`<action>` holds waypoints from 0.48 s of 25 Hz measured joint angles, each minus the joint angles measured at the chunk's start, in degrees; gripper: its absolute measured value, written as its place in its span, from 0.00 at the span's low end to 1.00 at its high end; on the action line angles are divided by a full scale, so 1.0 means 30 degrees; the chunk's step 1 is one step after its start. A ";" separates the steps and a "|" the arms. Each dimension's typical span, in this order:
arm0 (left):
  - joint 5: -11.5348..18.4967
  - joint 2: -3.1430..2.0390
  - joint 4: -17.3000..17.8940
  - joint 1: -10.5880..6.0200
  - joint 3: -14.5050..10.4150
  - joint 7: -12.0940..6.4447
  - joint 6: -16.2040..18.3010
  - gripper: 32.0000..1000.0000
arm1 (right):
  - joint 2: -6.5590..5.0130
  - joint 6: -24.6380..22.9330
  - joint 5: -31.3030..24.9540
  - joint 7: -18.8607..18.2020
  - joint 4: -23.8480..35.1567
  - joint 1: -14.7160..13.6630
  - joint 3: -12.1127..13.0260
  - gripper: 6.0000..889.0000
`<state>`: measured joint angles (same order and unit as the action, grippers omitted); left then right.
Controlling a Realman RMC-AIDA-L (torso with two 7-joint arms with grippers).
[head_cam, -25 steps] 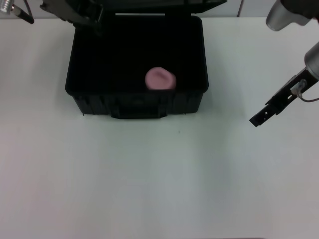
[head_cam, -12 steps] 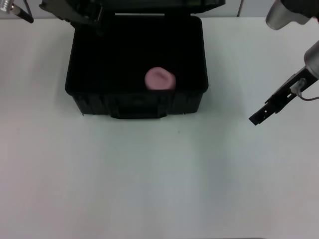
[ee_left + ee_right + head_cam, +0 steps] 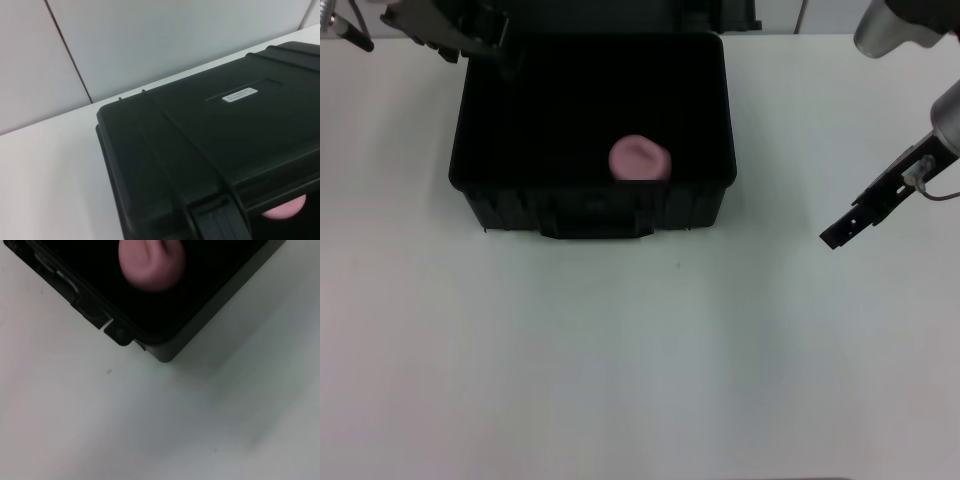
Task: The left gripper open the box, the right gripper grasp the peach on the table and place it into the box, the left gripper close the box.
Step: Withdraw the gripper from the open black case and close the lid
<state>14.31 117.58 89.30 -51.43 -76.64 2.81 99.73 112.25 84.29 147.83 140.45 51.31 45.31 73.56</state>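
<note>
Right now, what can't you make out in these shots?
- Left gripper: head view, cut off by the top edge at the box's back left corner; finger state unreadable.
- Box lid: head view shows only a sliver at the top edge; its angle is unclear.
- Peach: left wrist view, mostly hidden under the lid.
- Right gripper: head view, seen side-on over the table; finger gap unreadable.

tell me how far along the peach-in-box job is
Done: the box is open and the peach lies inside, near its front wall. The right gripper is off to the side above the table, empty. In hand: the left gripper is at the lid's back left corner. Left: shutting the lid.
</note>
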 joint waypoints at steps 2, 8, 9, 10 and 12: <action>-0.0098 -0.0002 0.0000 0.0004 0.0015 0.0028 0.0066 0.59 | -0.0005 -0.0017 0.0000 0.0000 0.0006 -0.0004 0.0000 0.93; -0.0417 -0.0015 0.0000 0.0007 -0.0033 0.0159 0.0284 0.59 | -0.0006 -0.0043 0.0001 0.0000 0.0006 -0.0014 -0.0005 0.93; -0.0378 -0.0014 0.0000 0.0006 -0.0010 0.0137 0.0321 0.60 | -0.0006 -0.0052 0.0000 0.0000 0.0001 -0.0015 -0.0011 0.93; -0.0306 -0.0013 0.0000 0.0009 0.0006 0.0106 0.0346 0.61 | -0.0006 -0.0060 0.0000 0.0000 -0.0004 -0.0017 -0.0019 0.93; -0.0165 -0.0001 0.0004 0.0029 -0.0006 0.0082 0.0358 0.62 | -0.0007 -0.0068 0.0000 0.0000 -0.0005 -0.0030 -0.0028 0.93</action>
<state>13.82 117.58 89.31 -51.35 -76.66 3.06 100.80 112.23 84.09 147.83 140.45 51.30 45.22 73.48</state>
